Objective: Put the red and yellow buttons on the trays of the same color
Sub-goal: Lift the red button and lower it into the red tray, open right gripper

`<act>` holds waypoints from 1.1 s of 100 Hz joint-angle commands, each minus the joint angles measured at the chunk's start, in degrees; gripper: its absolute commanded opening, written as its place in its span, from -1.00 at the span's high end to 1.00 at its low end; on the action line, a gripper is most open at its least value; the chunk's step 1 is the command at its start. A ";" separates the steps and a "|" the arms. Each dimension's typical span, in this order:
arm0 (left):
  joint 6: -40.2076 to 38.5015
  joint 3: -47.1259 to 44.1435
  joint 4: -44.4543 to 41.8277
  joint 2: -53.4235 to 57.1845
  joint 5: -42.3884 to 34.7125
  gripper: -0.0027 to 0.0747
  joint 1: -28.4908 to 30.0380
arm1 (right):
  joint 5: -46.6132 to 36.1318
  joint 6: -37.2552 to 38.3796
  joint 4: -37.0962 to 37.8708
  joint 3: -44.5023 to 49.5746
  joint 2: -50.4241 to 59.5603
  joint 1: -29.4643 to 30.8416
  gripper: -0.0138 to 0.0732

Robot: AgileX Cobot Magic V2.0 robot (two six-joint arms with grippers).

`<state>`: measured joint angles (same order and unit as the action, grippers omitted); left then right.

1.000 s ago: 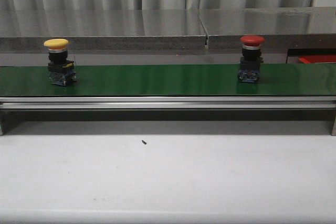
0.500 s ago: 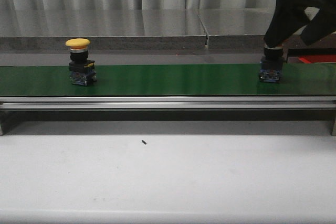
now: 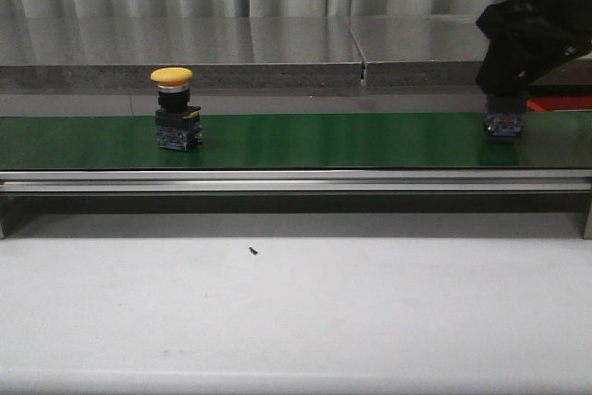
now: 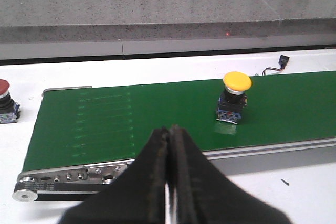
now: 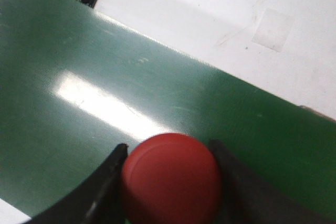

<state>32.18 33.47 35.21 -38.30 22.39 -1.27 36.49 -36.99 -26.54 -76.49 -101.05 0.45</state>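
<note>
**Red button sits right between the right gripper's fingers, yellow one is the left arm's job**

Since the coming move hinges on who's closest to what, start at the near side: the left gripper is held back, away from the green belt, with its jaws pressed together, holding nothing. The yellow button stands upright on the belt ahead of that gripper and off to one side, well apart from it.

Over on the right end of the belt, the red button stands upright with its cap straight up, and the right gripper straddles it, one finger on each side. The fingers look right against the cap and are squeezing it. The button's base looks to be resting on the belt.

Behind it, a sliver of red tray shows, so lifting straight up and carrying back looks like the plan.
</note>
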 commanded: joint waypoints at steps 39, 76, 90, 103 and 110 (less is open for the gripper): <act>-0.18 1.49 1.35 0.23 -3.79 0.98 -0.50 | 3.19 6.18 -0.92 -10.71 3.77 27.43 0.47; -0.18 1.49 1.35 0.23 -3.79 0.98 -0.50 | -0.93 6.18 -0.92 -20.52 -12.13 33.63 0.47; -0.18 1.49 1.35 0.23 -3.79 0.98 -0.50 | -0.28 6.18 -0.92 -27.09 -18.18 33.44 0.47; -0.18 1.49 1.35 0.23 -3.79 0.98 -0.50 | 1.80 6.18 -0.92 -31.84 -22.62 32.93 0.47; -0.18 1.49 1.35 0.23 -3.79 0.98 -0.50 | 2.53 6.18 -0.92 -33.60 -24.15 32.42 0.47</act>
<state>32.18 33.47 35.21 -38.23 22.35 -1.27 39.72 -30.65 -26.18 -106.44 -127.32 33.41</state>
